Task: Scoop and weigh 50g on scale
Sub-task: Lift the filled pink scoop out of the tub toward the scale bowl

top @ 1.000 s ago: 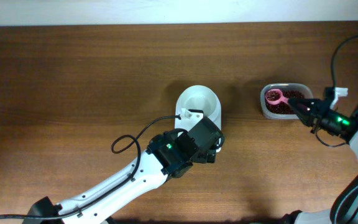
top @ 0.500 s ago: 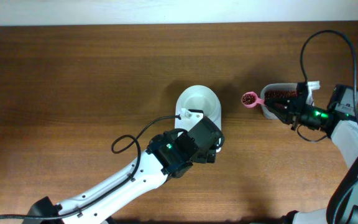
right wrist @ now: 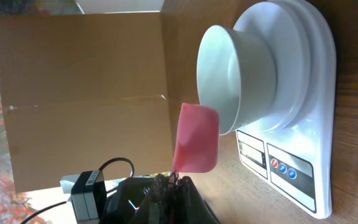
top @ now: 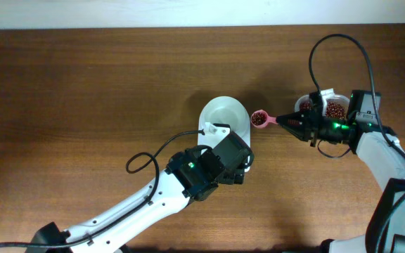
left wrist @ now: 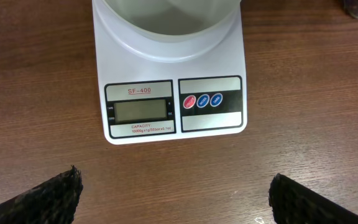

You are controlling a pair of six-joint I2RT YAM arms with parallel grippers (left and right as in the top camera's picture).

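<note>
While the loaded spoon hangs just beside the scale at its three o'clock, the overhead view puts the task in the carry step. Beans lie in the tub further out at three o'clock, and a small heap rides in the spoon's cup. The right gripper is pressed together on the spoon's handle. The left arm covers the scale's body at six o'clock.

From the left wrist, the bowl sits at twelve o'clock and what shows of it looks empty. The display shows no digits I can read. The left gripper is spread wide and holds nothing. It hovers over bare tabletop at the scale's six o'clock.

The right wrist view is rolled on its side. The spoon's pink underside meets the bowl's rim in the picture, but I cannot tell whether the cup has crossed the rim or is just beside it. The gripper's fingers pinch the handle at six o'clock of the frame.

The next move, as I judge it, calls for bringing the cup fully over the bowl. The wrist should then roll slowly so the beans fall inside and not onto the tabletop. One spoonful looks too little for the target, so more trips seem likely.
</note>
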